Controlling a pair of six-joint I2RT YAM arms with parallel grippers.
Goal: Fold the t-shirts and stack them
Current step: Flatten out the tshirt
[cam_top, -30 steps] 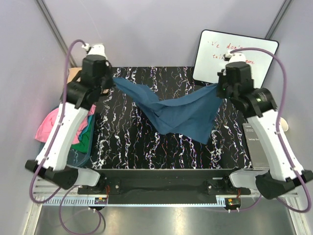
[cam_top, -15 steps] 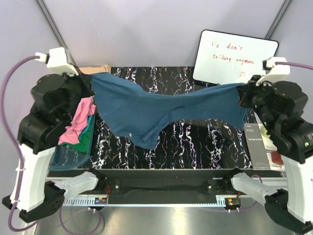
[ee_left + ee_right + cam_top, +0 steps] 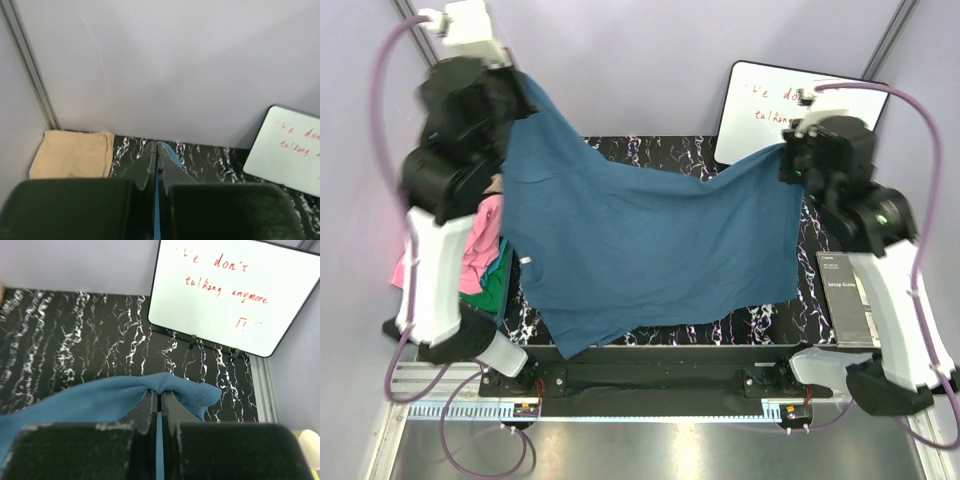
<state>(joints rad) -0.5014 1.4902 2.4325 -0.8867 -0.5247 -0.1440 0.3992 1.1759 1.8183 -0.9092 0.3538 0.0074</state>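
Left tool (image 3: 156,150) and right tool (image 3: 161,392) each clench the shirt (image 3: 640,240); it spans left-right above the tabletop (image 3: 660,152).

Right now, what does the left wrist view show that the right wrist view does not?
Left wrist only: a tan t-shirt lying flat by the far left corner of the table, beside a metal frame post. Right wrist only: the complete red writing on the whiteboard, and a broad bunch of the teal t-shirt trailing left from the right hand. Both: the black marbled table, the whiteboard, the pale wall, and a hand shut on teal cloth; at the left hand only a thin blue strip shows.
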